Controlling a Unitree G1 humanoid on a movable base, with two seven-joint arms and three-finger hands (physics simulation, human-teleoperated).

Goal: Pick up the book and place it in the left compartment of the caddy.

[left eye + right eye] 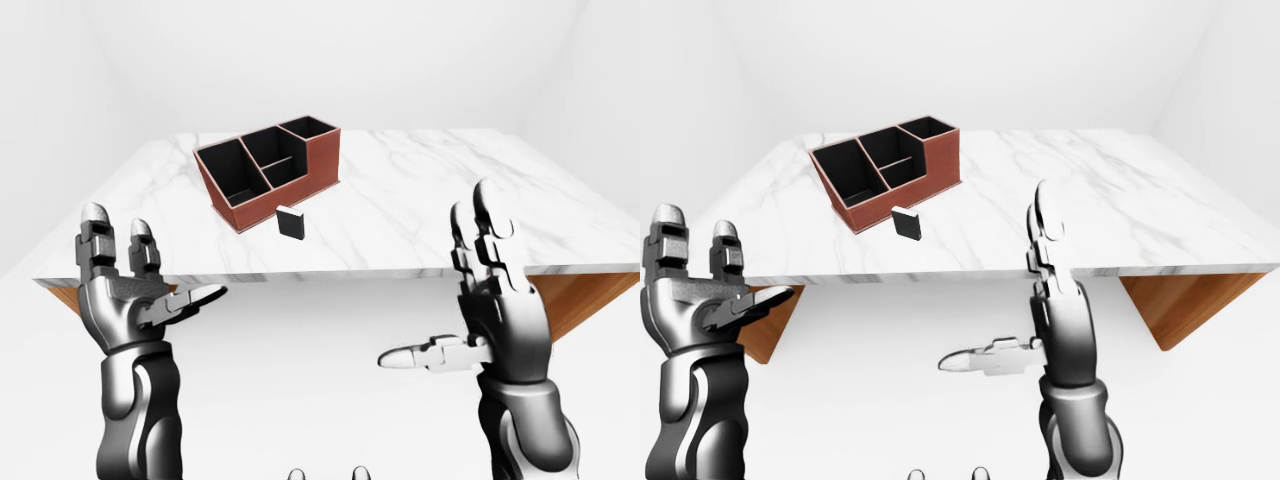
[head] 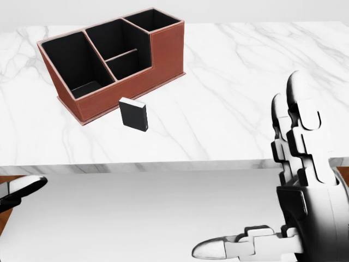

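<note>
**Left-eye view: both hands up, book untouched**

Left-eye view shows my left hand (image 1: 125, 300) and right hand (image 1: 490, 310) raised short of the marble table (image 1: 480, 190), palms facing inward, fingers straight and spread, thumbs out sideways. Neither hand holds anything.

The black book (image 2: 133, 114) stands upright on the marble, just beside the near wall of the brown caddy (image 2: 163, 49), apart from it, a thin gap showing in the head view. It sits below the divider between the left compartment (image 2: 71, 63) and the middle ones.

Left compartment is open-topped, dark inside; I can see nothing in it. Caddy lies angled on the table, left end nearer me.

Judgement: reach not yet begun. The book stands left of centre, so either hand could take it. Standing upright, it could tip if nudged.
</note>
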